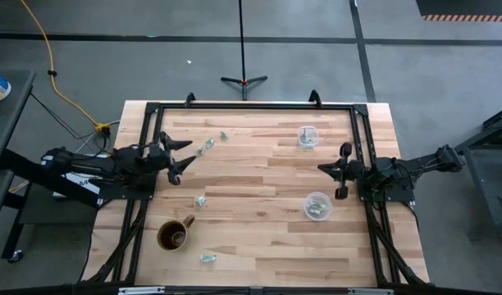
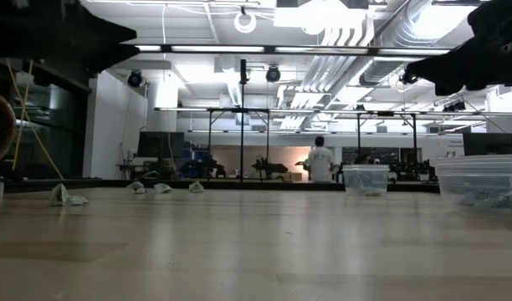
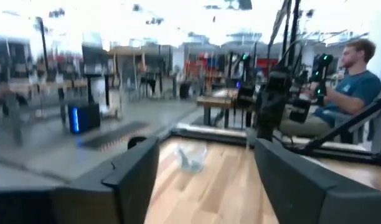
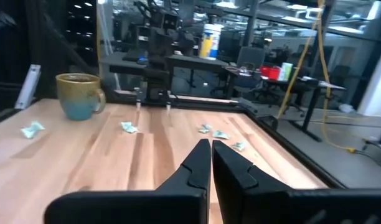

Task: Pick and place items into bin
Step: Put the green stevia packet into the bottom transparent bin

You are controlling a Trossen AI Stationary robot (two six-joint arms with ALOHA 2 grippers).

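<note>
Several tiny pale green-silver items lie loose on the wooden table: three in a slanting row, one near the middle, one at the near edge. They also show in the right wrist view and the low view. Two clear plastic bins stand on the right half, one far and one nearer, each with items inside. My left gripper hovers open over the table's left side, beside the row of items. My right gripper is shut at the right side, between the two bins, holding nothing.
A brown mug stands upright near the near-left corner, also in the right wrist view. A black frame borders the table. A person sits beyond the table; another stands far back in the room.
</note>
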